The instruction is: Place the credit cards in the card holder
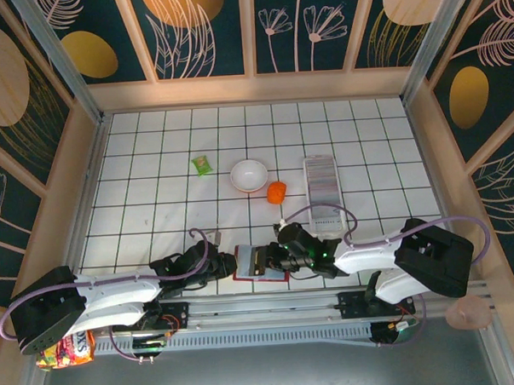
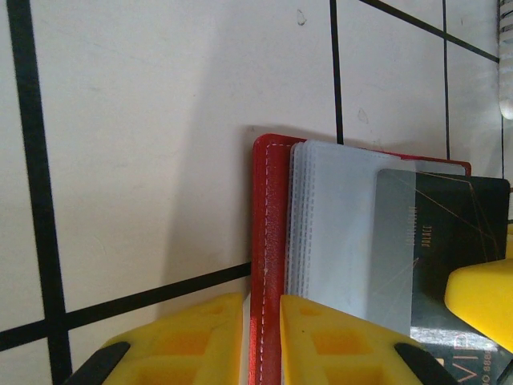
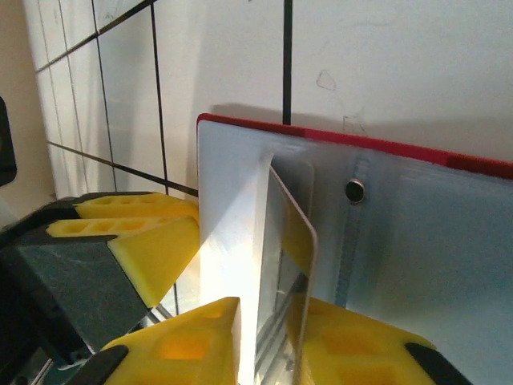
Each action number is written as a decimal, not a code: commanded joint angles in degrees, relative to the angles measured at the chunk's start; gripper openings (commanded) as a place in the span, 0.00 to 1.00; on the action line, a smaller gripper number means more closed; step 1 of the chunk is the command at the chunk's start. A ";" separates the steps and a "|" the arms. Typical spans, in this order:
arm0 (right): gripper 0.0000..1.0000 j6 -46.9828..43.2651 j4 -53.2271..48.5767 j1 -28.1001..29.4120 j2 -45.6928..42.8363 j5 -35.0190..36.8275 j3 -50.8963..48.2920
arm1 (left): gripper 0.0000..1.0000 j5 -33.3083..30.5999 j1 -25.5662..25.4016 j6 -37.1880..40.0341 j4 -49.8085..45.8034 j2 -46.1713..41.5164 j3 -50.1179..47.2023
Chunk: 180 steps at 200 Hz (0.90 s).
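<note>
Landmark: clear plastic oblong tray (image 1: 324, 222), taken as the reference for all positions.
Stock: thin, pale grey-white rectangular credit cards (image 1: 320, 181) stand as a ribbed row in the tray's far part.
Card holder: small dark red folding wallet (image 1: 248, 270), lying open with its pale clear sleeves up, nearer the arm bases than the tray and to its left.
Left gripper (image 2: 260, 317): on the holder's side away from the tray. The yellow fingers are clamped across the stitched red edge, judged to be pinning it.
Right gripper (image 3: 268, 321): on the holder's tray side. The jaws are slightly parted around one card, with a sliver of light beside one finger.
Single card: dark grey rigid card (image 3: 290, 233), tilted on edge, leading end in a sleeve and the rest protruding.
Handling: judged light, stiff, smooth and slippery. The sleeve is soft and may buckle.
Hold point: the trailing short edge, pads on the flat faces, pushing along the card's length.
</note>
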 commanded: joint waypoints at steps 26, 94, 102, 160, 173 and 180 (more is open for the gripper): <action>0.25 -3.07 -12.20 -0.27 0.60 4.23 4.79 | 0.20 0.65 -0.39 -0.51 -1.57 -0.14 -0.79; 0.29 -4.04 -11.96 0.35 3.15 3.12 7.29 | 0.18 0.91 -0.38 -0.65 -0.92 0.13 -1.26; 0.29 -4.00 -11.63 0.43 3.64 3.12 7.68 | 0.18 1.03 -0.39 -0.74 -0.87 0.04 -1.30; 0.30 -4.02 -12.32 1.48 5.28 3.46 10.47 | 0.18 0.92 -0.38 -0.96 -1.09 -0.67 -1.61; 0.31 -4.02 -12.83 1.67 5.19 3.90 10.70 | 0.18 0.93 -0.38 -0.98 -1.05 -0.83 -1.85; 0.31 -4.08 -13.23 1.83 5.31 4.07 10.78 | 0.18 0.99 -0.38 -1.05 -0.96 -0.85 -1.91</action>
